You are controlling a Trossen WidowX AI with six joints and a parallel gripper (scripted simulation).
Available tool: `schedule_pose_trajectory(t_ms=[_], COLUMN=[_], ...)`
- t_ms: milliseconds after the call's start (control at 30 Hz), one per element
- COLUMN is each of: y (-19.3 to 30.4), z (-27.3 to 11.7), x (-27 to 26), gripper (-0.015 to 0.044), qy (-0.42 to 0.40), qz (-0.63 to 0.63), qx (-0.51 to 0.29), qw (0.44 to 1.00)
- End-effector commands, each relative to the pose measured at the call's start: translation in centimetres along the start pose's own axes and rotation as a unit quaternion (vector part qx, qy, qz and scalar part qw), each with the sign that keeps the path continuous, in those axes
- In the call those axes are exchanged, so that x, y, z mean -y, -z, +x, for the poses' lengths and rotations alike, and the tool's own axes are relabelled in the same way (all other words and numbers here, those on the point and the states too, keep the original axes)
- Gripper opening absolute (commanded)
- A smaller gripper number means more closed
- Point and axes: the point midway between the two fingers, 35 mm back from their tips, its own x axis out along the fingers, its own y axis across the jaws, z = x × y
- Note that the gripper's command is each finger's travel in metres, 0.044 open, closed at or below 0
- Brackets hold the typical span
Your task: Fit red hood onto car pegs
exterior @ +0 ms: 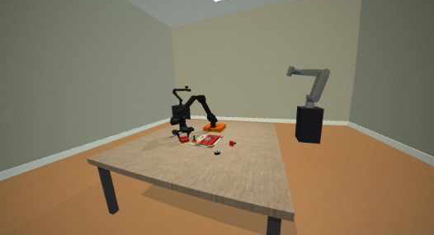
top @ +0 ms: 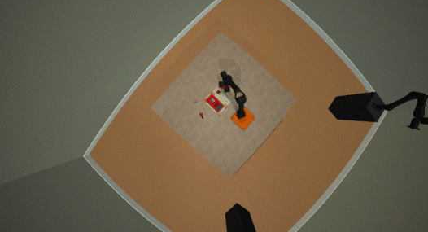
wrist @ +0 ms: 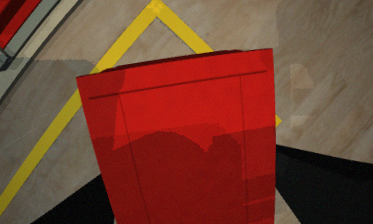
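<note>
The red hood (top: 224,88) (exterior: 184,139) (wrist: 187,110) is roof up, with its far edge over the yellow outline in the wrist view. My gripper (exterior: 183,136) (wrist: 189,168) points down and is shut on the hood, one black finger against each long side. I cannot tell whether the hood is still on the table or slightly raised. The chassis (top: 215,102) (exterior: 209,140) sits in its jig right beside the hood; only a corner of it shows at the top left of the wrist view. The pegs and the hood's corner holes are too small or hidden to make out.
A yellow outline (wrist: 42,136) is marked on the table. A small wheel (top: 194,101) (exterior: 217,152) and a small red part (top: 201,115) (exterior: 233,143) lie beyond the chassis. A thin light object (top: 241,80) lies near the arm. The arm stands on an orange base (top: 243,124) (exterior: 219,128).
</note>
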Motion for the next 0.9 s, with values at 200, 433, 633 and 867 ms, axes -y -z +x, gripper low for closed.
schedule_pose_trajectory(t_ms=[200,433,633,867], y=[0.0,0.0,0.0,0.0], z=[-1.8,-4.0,-5.9,-7.9], x=[0.0,0.0,0.0,0.0], gripper=[0.0,0.0,0.0,0.0], qy=[0.001,0.001,0.001,0.001], qz=[0.0,0.0,0.0,0.0], qx=[0.0,0.0,0.0,0.0], qw=[1.0,1.0,1.0,1.0])
